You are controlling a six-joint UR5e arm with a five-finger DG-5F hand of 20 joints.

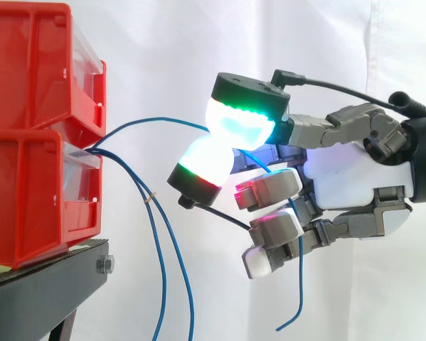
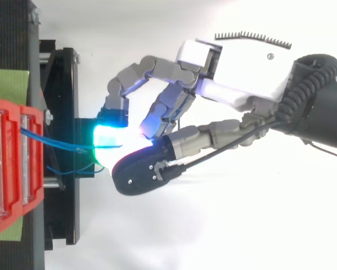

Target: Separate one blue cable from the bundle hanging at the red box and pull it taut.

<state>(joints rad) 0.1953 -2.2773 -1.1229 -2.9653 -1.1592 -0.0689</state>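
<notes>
My robot hand (image 1: 355,176) has one blue cable (image 1: 159,119) pinched between its pads (image 1: 241,124). It's thin, floppy and probably slippery, so a firm mid-strand pinch looks right. Beyond my fingertips, the bundle (image 1: 151,198) hangs from the red box (image 1: 28,192).

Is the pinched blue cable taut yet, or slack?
Slack. The blue cable arcs upward from the red box to the hand's pinching pads; its free end dangles.

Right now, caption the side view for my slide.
Hand pinches one blue cable between two glowing pads, apart from the other cables hanging from the red bins.
</notes>
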